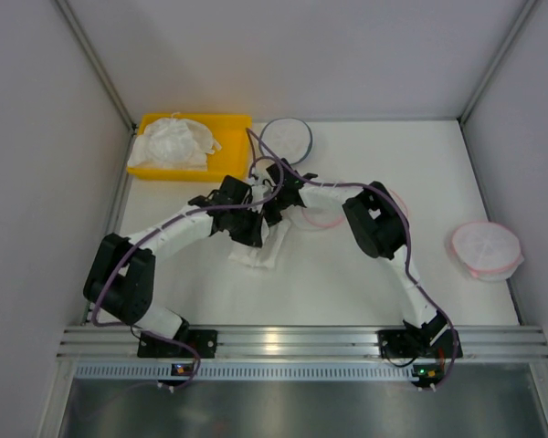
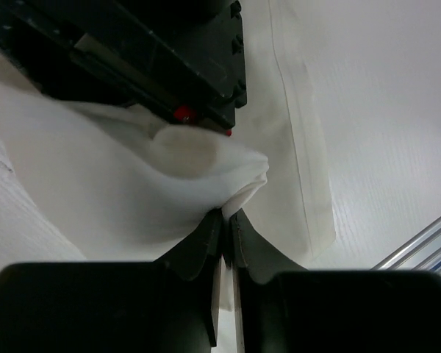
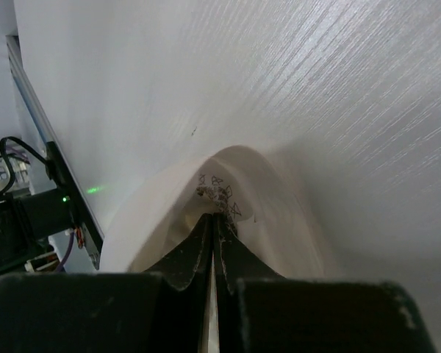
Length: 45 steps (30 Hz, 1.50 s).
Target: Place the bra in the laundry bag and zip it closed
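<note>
Top external: the bra (image 1: 256,254) lies mid-table beneath both arms, with the pink-rimmed laundry bag (image 1: 324,222) just beside it on the right. Left wrist: the left gripper (image 2: 226,220) pinches a fold of white bra fabric. Right wrist: the right gripper (image 3: 213,220), fingers pressed together, nips the bra's labelled edge.

The right arm (image 1: 374,224) hides most of a pink-rimmed bag (image 1: 321,219); the jaws cover half the bra (image 1: 256,252)

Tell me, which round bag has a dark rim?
The back bag, beside the yellow bin. The middle bag and the right bag have pink rims.
</note>
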{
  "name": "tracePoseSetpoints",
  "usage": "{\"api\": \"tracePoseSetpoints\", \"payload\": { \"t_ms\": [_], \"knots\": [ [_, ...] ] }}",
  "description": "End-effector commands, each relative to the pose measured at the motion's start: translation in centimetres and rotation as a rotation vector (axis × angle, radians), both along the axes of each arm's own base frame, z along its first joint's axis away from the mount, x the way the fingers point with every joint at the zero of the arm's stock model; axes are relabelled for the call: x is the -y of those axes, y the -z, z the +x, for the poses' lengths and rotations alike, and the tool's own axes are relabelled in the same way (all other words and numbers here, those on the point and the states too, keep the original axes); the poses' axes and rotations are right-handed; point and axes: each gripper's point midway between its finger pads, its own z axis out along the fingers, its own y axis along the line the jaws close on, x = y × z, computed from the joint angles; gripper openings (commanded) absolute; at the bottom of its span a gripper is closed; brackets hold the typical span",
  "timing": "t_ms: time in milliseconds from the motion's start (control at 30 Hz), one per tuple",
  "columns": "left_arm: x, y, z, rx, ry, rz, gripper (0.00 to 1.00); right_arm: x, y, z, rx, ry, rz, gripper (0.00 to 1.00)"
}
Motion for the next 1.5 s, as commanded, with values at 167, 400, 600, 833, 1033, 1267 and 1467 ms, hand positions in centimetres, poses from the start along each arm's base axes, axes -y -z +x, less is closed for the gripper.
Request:
{"api": "tracePoseSetpoints", "payload": {
  "t_ms": [167, 400, 600, 833, 1033, 1267, 1467],
  "knots": [
    [1.0, 2.4, 1.3, -0.064, -0.084, 0.006, 0.08, 1.1, -3.5, 3.0, 0.177, -0.012, -0.025, 0.01],
    [-1.3, 5.1, 1.4, -0.166, -0.153, 0.017, 0.03, 4.3, -6.2, 5.9, 0.320, -0.033, -0.170, 0.02],
    [-2.9, 6.2, 1.1, -0.181, -0.135, 0.076, 0.01, 6.1, -9.2, 6.2, 0.335, -0.042, -0.126, 0.07],
    [-4.2, 6.7, 0.4, -0.188, -0.135, 0.087, 0.00, 6.8, -12.5, 6.9, 0.354, -0.030, 0.018, 0.25],
    [-4.4, 6.5, 0.4, -0.188, -0.109, 0.094, 0.00, 6.8, -13.0, 8.0, 0.351, -0.005, 0.036, 0.24],
    [-5.8, 4.3, 2.2, -0.124, -0.046, 0.111, 0.00, 7.1, -14.0, 5.3, 0.289, -0.032, 0.108, 0.31],
    [-4.7, 0.6, 2.6, -0.077, -0.037, -0.041, 0.00, 6.9, -11.4, 2.7, 0.160, -0.024, 0.129, 0.49]
  ]
}}
